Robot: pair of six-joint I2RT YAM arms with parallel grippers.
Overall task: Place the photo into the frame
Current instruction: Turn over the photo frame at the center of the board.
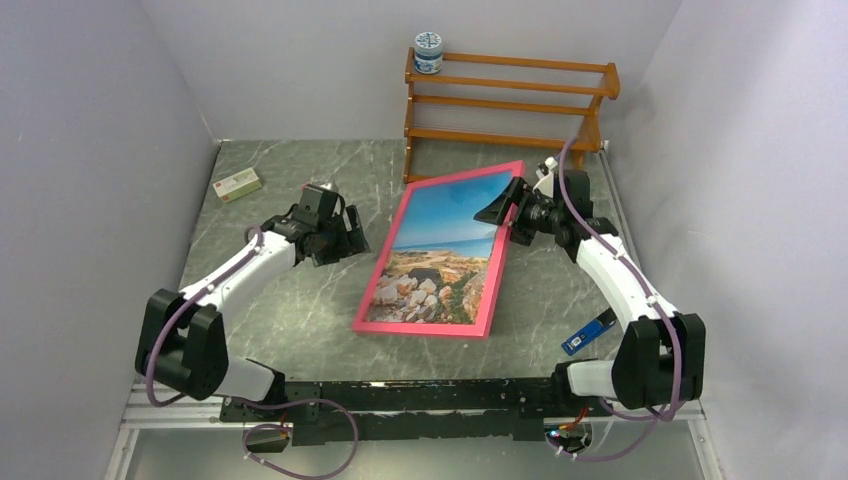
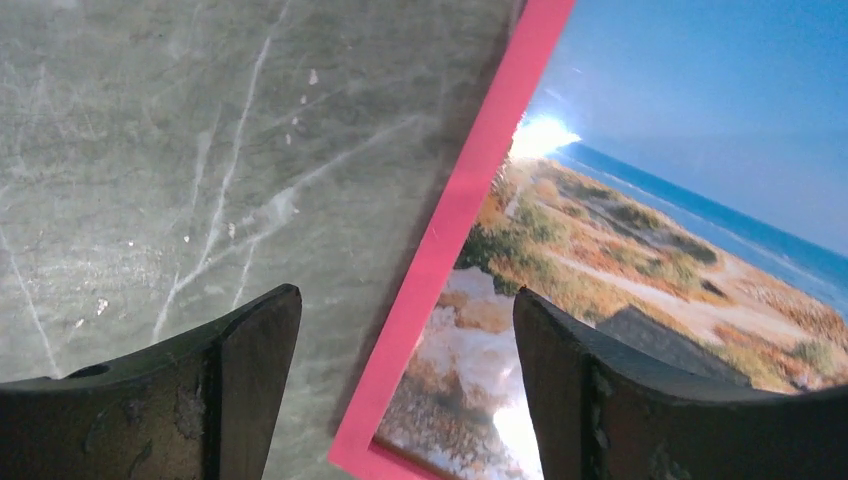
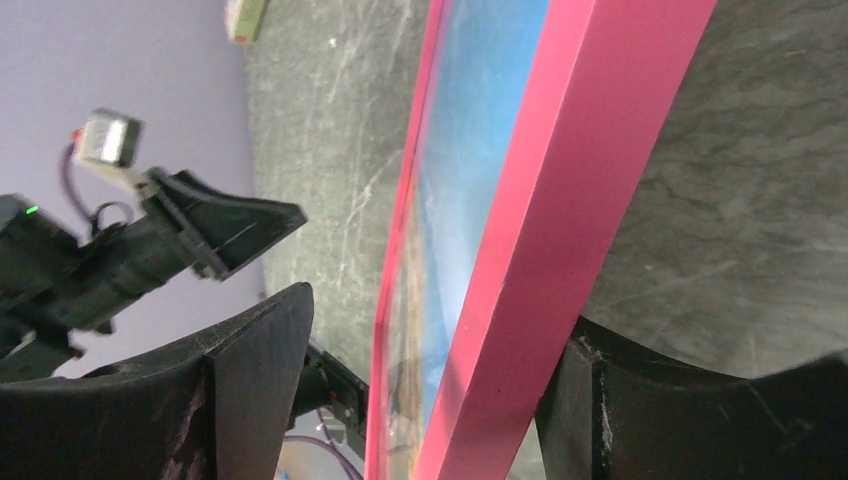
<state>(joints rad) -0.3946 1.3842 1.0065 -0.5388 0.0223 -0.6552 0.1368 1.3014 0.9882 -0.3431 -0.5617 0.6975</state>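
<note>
Photo (image 1: 445,240) is sitting inside the pink frame (image 1: 378,268), right rail tilting up. Right end effector (image 3: 435,330) is straddling that rail, unclamped. Left end effector (image 2: 405,320) is hovering open.

Glossy photo (image 1: 440,250) behind glare-catching pane, smooth pink frame (image 1: 381,270), polished marble-look table (image 1: 290,300), varnished wooden rack (image 1: 505,100).

left gripper (image 2: 405,305), right gripper (image 3: 437,315): jaws apart

Readable text: none legible | small box (image 1: 237,184) near far left corner of the desk (image 1: 300,310): printing was too small to read | jar (image 1: 428,52) on the rack (image 1: 520,100) at far edge: blue label was blurred | blue object (image 1: 588,333) by right edge: markings were unreadable
</note>
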